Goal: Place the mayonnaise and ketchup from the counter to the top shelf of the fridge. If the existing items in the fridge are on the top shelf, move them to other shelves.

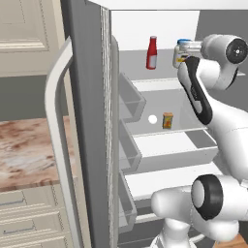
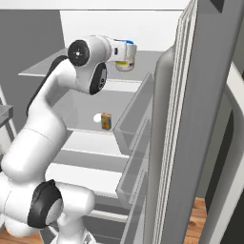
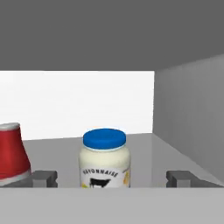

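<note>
Both fingertips stood wide apart, gripper released; mayonnaise sat upright between them, lower center of frame.

The pale glass-like mayonnaise jar has a smooth, matt blue plastic lid and a printed paper label. The red plastic ketchup bottle looks smooth with a faint sheen. The grey fridge shelves are plain and matt. The white robot arm shell is glossy plastic. The mottled brown stone-look counter appears polished.
</note>
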Available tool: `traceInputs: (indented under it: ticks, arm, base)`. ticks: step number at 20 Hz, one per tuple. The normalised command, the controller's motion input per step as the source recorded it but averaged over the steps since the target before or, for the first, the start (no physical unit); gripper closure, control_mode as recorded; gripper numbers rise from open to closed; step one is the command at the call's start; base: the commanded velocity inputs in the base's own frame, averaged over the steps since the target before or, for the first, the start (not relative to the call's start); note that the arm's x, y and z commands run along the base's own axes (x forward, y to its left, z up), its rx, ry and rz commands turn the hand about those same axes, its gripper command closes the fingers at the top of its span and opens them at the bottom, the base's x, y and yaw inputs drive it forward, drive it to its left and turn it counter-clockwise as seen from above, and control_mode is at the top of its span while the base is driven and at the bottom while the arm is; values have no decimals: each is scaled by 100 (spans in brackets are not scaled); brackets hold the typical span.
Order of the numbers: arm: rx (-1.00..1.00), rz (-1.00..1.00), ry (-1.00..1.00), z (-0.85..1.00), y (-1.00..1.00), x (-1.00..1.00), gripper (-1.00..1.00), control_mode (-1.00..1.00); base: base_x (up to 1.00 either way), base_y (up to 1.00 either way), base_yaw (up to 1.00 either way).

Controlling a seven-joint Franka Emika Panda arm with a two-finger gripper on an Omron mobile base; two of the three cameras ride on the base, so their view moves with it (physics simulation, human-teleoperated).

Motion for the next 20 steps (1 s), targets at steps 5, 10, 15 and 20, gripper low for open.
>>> traceInputs:
  ticks: [5, 10, 15, 20]
  arm:
    - [1, 0, -39, 4, 8, -100, -100, -100]
    - [0, 0, -16, 29, 48, -100, -100, -100]
    - [0, 0, -5, 34, 68, -100, -100, -100]
    - [0, 0, -6, 30, 42, -100, -100, -100]
  base:
    - [0, 0, 0]
    - [0, 0, 0]
    - [0, 0, 0]
    - [0, 0, 0]
